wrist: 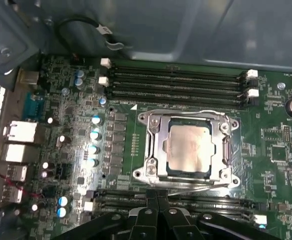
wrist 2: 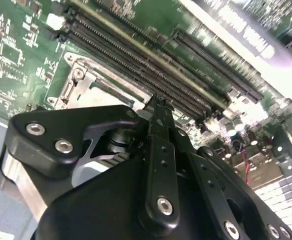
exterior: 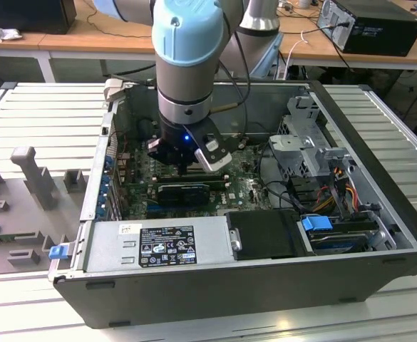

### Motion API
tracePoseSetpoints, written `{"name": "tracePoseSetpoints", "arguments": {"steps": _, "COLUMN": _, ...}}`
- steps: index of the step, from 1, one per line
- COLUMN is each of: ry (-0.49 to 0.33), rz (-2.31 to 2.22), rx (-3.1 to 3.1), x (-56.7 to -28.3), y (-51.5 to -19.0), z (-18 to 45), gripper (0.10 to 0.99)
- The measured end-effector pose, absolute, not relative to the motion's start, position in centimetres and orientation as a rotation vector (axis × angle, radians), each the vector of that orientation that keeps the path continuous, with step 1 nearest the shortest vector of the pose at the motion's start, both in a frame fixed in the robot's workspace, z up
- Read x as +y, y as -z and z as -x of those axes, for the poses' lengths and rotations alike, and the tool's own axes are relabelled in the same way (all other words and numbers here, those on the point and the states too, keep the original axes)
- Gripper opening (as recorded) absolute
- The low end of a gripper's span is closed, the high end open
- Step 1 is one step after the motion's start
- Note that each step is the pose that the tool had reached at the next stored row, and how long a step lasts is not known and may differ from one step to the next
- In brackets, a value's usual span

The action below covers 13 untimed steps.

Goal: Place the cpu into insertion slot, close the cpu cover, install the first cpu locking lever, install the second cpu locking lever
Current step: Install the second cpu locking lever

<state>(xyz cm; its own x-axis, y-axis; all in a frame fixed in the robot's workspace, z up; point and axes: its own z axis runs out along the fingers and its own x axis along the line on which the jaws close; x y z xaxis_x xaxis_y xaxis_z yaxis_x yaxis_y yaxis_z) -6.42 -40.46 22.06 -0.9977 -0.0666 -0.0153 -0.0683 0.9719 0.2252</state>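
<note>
In the first wrist view the cpu (wrist: 188, 148) lies pale and square in the insertion slot (wrist: 145, 171). The silvery cpu cover (wrist: 157, 145) is folded down flat around it. A thin wire locking lever (wrist: 200, 187) runs along the socket edge nearest my gripper (wrist: 158, 202), whose black fingers are pressed together and hold nothing. Their tips sit just outside that edge. In the second wrist view the shut fingertips (wrist 2: 158, 107) hover beside the socket's metal frame (wrist 2: 78, 85). In the exterior view my gripper (exterior: 187, 167) hangs low inside the open computer case.
Long black memory slots (wrist: 175, 82) lie beyond the socket, and more long slots (wrist: 111, 197) flank the fingers. Capacitors (wrist: 93, 135) and rear ports (wrist: 21, 132) stand to one side. The exterior view shows a black card (exterior: 187, 191), power supply (exterior: 158, 246), drive cage (exterior: 301, 142) and cables (exterior: 340, 178).
</note>
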Motion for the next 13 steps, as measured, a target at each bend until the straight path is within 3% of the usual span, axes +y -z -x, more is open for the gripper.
{"name": "tracePoseSetpoints", "arguments": {"steps": 3, "ry": -0.404, "rz": 0.106, "rx": 3.105, "x": -40.9, "y": -21.8, "z": 6.7, "gripper": 0.106}}
{"name": "tracePoseSetpoints", "arguments": {"steps": 13, "ry": -0.442, "rz": 0.106, "rx": 3.099, "x": -40.5, "y": -20.6, "z": 7.4, "gripper": 0.106}}
